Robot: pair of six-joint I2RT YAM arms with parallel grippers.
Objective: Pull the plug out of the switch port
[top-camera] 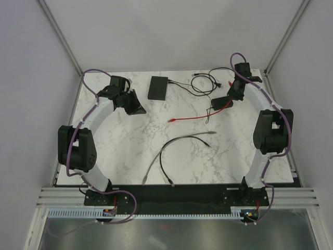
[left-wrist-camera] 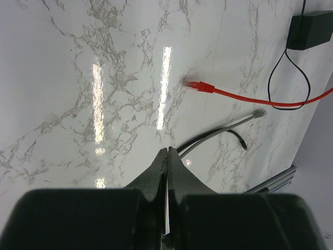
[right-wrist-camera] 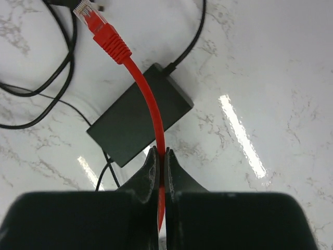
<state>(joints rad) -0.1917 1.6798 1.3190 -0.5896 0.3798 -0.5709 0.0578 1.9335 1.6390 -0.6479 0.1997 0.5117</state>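
The switch (top-camera: pixel 157 87) is a flat black box at the back middle of the table, with a thin black cord at its right edge. My right gripper (top-camera: pixel 229 100) is to its right, shut on the red cable (right-wrist-camera: pixel 149 99) a little behind its red plug (right-wrist-camera: pixel 92 20). The plug hangs free in the air, in no socket, above the black power-adapter brick (right-wrist-camera: pixel 139 119). The cable's other red plug (left-wrist-camera: pixel 197 85) lies loose on the table. My left gripper (top-camera: pixel 136 108) is shut and empty, left of the switch and above the marble.
Thin black cords (top-camera: pixel 203 83) loop between the switch and the adapter brick (top-camera: pixel 220 101). A grey cable (top-camera: pixel 183 138) and a black cable (top-camera: pixel 162 166) lie curved on the marble table (top-camera: pixel 114 156) in the middle front. The adapter also shows in the left wrist view (left-wrist-camera: pixel 310 30).
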